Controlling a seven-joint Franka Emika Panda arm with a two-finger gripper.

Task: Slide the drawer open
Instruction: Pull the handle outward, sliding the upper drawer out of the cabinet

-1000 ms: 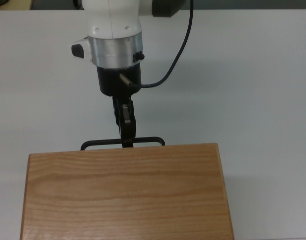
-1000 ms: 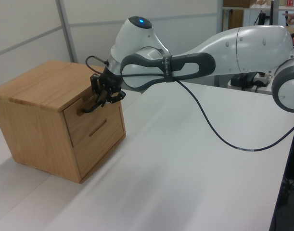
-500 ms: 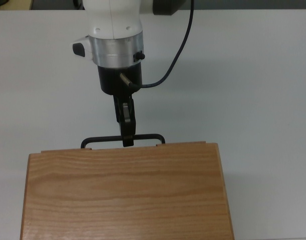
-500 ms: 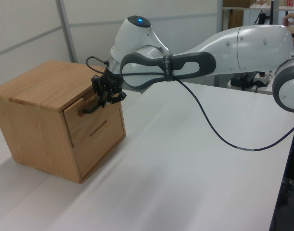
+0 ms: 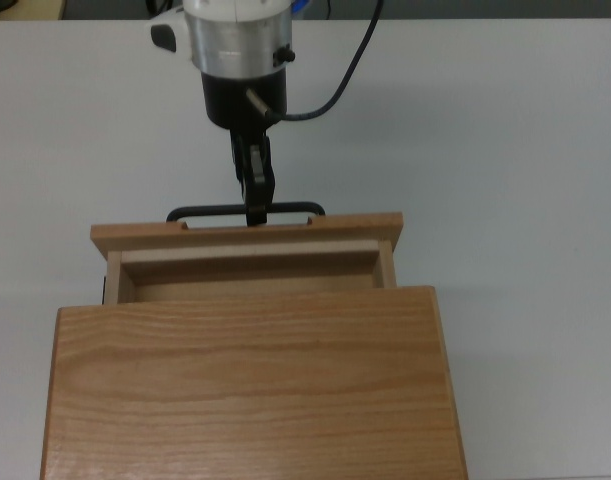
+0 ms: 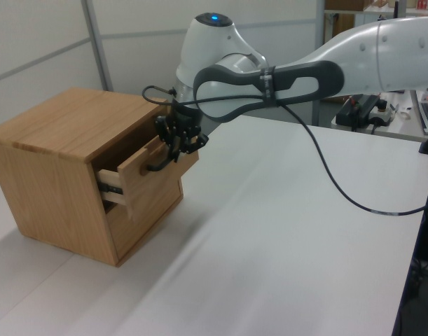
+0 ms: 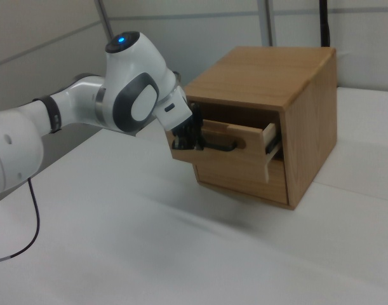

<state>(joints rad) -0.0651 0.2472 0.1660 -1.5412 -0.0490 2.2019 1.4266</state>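
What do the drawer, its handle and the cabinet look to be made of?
The drawer: light, unpainted wood, faint grain. Its handle: thin black bar, probably metal, matte. The cabinet: warmer wood with bold grain lines, smooth, possibly veneer. The gripper sits at the handle.

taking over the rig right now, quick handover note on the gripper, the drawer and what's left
Gripper: shut on the handle, the black bar across the front panel, gripped near its middle.
Drawer: upper drawer of the wooden cabinet, partly pulled out; the front panel stands clear of the cabinet face and the left view shows a slide rail on its side. What shows of the inside looks empty.
Done: handle grasped, drawer partly open.
Left: probably keep pulling straight out if more opening is wanted, then release the handle and back the arm away.
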